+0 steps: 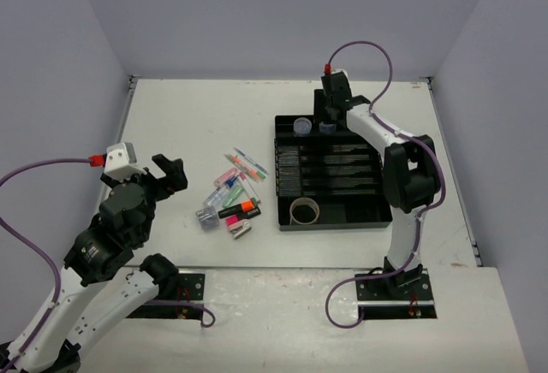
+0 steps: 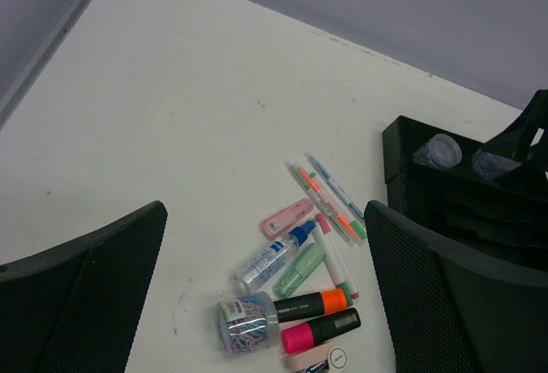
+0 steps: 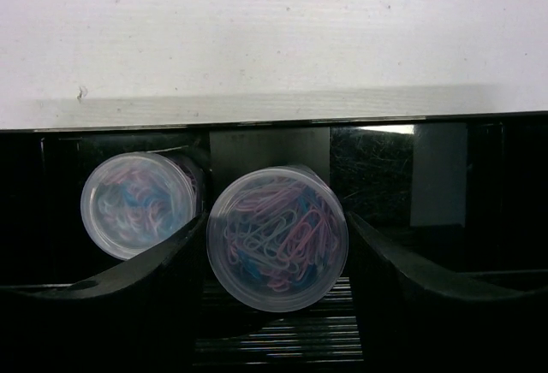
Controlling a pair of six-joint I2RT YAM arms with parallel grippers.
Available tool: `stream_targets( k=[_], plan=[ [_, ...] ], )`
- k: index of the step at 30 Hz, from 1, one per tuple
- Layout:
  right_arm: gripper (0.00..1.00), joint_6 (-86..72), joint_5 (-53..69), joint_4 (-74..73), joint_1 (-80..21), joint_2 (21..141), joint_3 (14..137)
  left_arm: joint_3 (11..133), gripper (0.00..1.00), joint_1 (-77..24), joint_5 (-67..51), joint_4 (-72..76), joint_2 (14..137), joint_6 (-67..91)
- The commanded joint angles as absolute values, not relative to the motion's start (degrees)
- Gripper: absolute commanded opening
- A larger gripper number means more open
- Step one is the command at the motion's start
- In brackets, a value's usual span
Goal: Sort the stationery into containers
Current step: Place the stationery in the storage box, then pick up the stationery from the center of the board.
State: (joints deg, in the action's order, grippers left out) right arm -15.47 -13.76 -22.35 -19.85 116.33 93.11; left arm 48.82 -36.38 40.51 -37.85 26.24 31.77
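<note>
Right hand [image 1: 327,121]: is grasping a clear tub [image 3: 276,236] of coloured paper clips, one finger pressing on each side.
Clear tub: is sitting at the far end section of the organiser tray [image 1: 353,212]; whether it is touching the tray floor cannot be told.
Second tub [image 3: 137,204]: is lying in the same end section, just beside the grasped one.
Tape roll [image 1: 293,212]: is lying flat in the tray's near end section.
Left hand [image 1: 169,174]: is hovering over the counter [image 1: 197,116], released and spread wide, grasping nothing.
Loose stationery: is lying on the counter between the left hand and the tray, namely a third tub [image 2: 247,322], orange highlighter [image 2: 312,303], pink highlighter [image 2: 321,330], green highlighter [image 2: 300,270], blue-capped bottle [image 2: 274,255] and thin pens [image 2: 330,198].
Pens: are lying side by side, nearest the tray.
</note>
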Motion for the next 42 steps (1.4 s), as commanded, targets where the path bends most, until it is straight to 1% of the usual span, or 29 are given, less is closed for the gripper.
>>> stream_targets(
  k=[1,3,5,7,11,15,18,20,24,25,29,35,42],
  plan=[
    [0.48,-13.9,-12.5,-20.8,-19.3,117.5,97.4,48.7,1.0,-36.0,40.8,-36.7,26.2,30.3],
    [0.52,-13.7,-12.4,-20.9,-19.2,117.8,97.6,48.7,1.0,-36.0,40.8,-36.7,26.2,30.3],
    [0.67,-14.3,-12.1,-21.0,-19.2,117.0,96.4,48.7,1.0,-36.0,40.8,-36.8,26.3,30.4],
    [0.72,-14.8,-10.8,-20.4,-19.3,115.7,95.1,48.7,1.0,-36.0,40.8,-36.8,26.5,30.4],
    [0.86,-14.4,-10.3,-20.6,-19.3,114.0,94.2,48.8,1.0,-36.0,40.7,-36.8,27.4,30.3],
    [0.86,-14.4,-10.5,-22.3,-19.3,110.6,93.7,49.1,1.0,-36.0,39.7,-37.3,29.5,30.5],
    [0.86,-16.0,-8.5,-22.7,-19.4,103.7,90.2,50.3,1.0,-36.0,38.3,-39.9,35.6,33.2],
    [0.86,-16.7,-6.0,-21.6,-19.6,99.2,85.6,51.4,1.0,-36.0,36.3,-43.5,40.7,35.3],
    [0.9,-17.0,-3.5,-22.1,-19.9,92.3,81.0,52.6,1.0,-36.6,34.2,-49.4,50.8,42.9],
    [0.92,-17.2,-2.5,-22.8,-19.9,90.4,80.4,52.2,1.0,-37.6,33.9,-50.0,52.9,45.8],
    [0.97,-17.5,-0.2,-21.6,-20.1,86.7,76.4,48.8,1.0,-39.8,33.0,-51.2,56.1,51.4],
    [0.99,-17.5,-0.3,-21.4,-20.0,88.7,75.5,44.6,1.0,-43.6,33.7,-51.6,59.2,57.7],
    [0.99,-17.6,-0.2,-20.4,-20.0,89.1,75.2,39.6,1.0,-43.6,32.1,-45.3,61.5,57.1]
  ],
)
